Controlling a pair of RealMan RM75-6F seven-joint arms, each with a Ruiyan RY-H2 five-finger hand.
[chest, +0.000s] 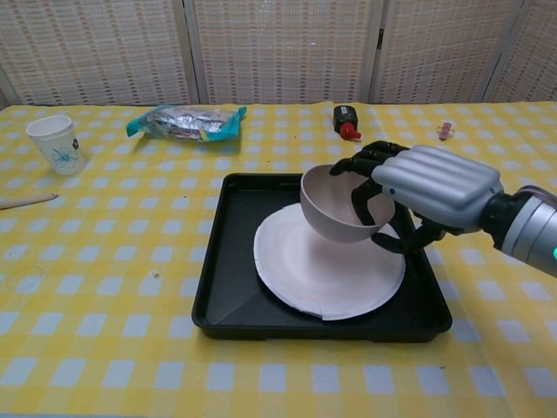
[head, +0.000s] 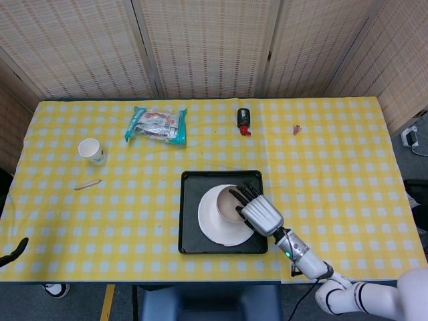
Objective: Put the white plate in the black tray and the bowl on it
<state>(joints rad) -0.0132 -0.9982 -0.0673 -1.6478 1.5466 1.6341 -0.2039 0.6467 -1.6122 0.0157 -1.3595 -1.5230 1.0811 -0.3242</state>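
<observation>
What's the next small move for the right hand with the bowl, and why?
Probably lower it a little and level it. The right hand grips the bowl over the plate, which already lies in the tray. The bowl looks tilted and seems just above the plate, though contact is hard to judge. Then open the fingers.

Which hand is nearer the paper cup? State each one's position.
Left. The left hand sits at the table's near-left edge, below the paper cup. The right hand holds the bowl over the tray, just right of the table's middle.
</observation>
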